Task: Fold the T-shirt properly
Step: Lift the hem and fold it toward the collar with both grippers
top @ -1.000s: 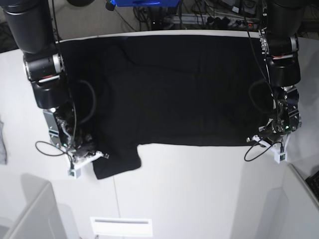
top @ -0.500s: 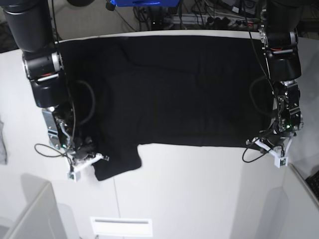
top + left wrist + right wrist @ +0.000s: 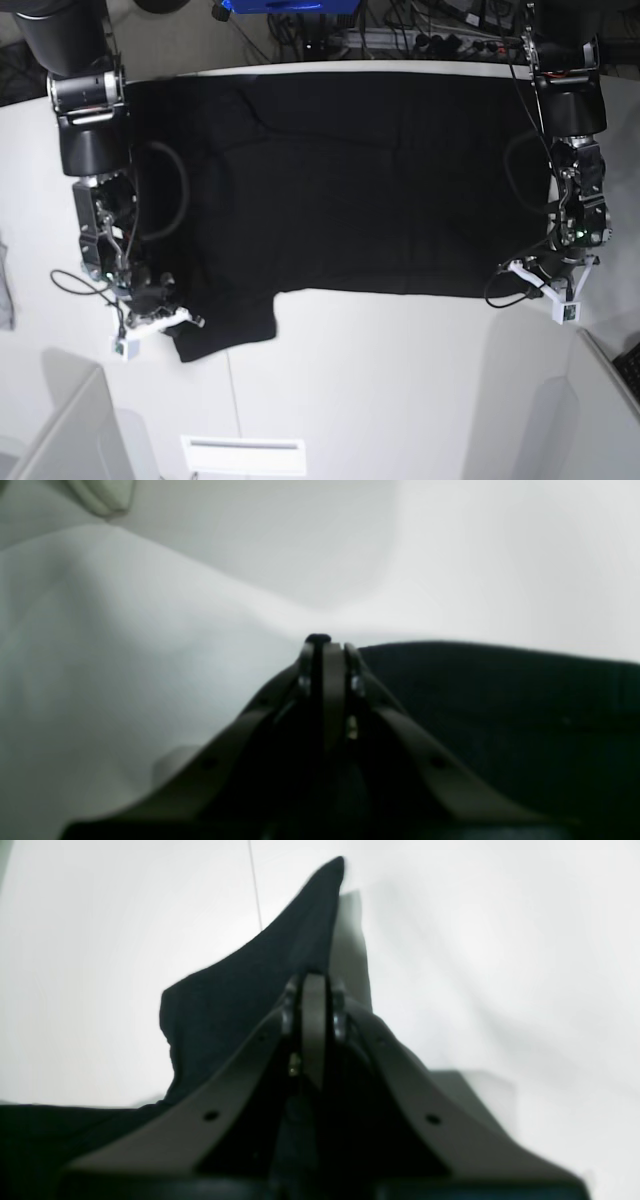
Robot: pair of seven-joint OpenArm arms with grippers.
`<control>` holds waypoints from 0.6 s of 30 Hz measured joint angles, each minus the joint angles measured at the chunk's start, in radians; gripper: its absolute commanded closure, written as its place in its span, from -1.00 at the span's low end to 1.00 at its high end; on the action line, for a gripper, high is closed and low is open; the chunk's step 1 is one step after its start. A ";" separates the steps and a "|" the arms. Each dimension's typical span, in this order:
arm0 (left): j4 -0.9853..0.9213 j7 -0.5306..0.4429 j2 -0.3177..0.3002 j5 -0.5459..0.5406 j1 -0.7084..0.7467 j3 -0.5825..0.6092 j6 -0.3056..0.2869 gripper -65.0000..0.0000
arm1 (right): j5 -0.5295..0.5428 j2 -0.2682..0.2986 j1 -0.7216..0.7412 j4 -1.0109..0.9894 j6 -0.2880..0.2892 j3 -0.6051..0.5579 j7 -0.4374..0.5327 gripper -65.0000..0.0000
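The black T-shirt [image 3: 350, 180] lies spread on the white table [image 3: 400, 380], plain side up, one sleeve at the front left. My right gripper [image 3: 188, 322] is at that sleeve's outer edge. In the right wrist view the right gripper [image 3: 314, 980] is shut on the sleeve, and the T-shirt [image 3: 240, 990] rises in a peak past the tips. My left gripper [image 3: 508, 268] is at the hem corner on the right. In the left wrist view the left gripper [image 3: 325, 647] is shut, a black nub shows at its tip, and the T-shirt [image 3: 500, 705] lies just to its right.
A small grey cloth scrap [image 3: 5, 285] lies at the table's far left edge. A white slotted plate [image 3: 243, 455] and a grey bin corner [image 3: 60, 430] sit at the front. Cables [image 3: 400, 40] run behind the table. The table's right edge [image 3: 600, 350] is close to the left arm.
The right arm has moved up and slightly left, dragging the sleeve leftward. The left arm has moved up slightly at the hem corner.
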 measured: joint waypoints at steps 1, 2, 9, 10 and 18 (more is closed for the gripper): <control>0.008 0.000 0.001 -0.001 0.004 0.000 0.000 1.00 | 0.000 0.001 -0.010 0.016 0.000 0.006 -0.009 1.00; 0.017 0.000 0.001 -0.002 0.010 0.001 0.000 1.00 | 0.000 0.001 -0.019 0.034 0.000 0.019 -0.032 1.00; 0.159 0.117 0.005 0.003 0.080 -0.175 -0.047 1.00 | -0.003 0.003 -0.082 0.121 -0.002 0.087 -0.068 1.00; 0.180 0.125 0.003 0.002 0.088 -0.181 -0.053 1.00 | -0.003 0.003 -0.095 0.135 -0.001 0.086 -0.068 1.00; 0.291 0.144 0.008 -0.001 0.183 -0.182 -0.067 1.00 | -0.002 0.002 -0.161 0.222 -0.003 0.087 -0.093 1.00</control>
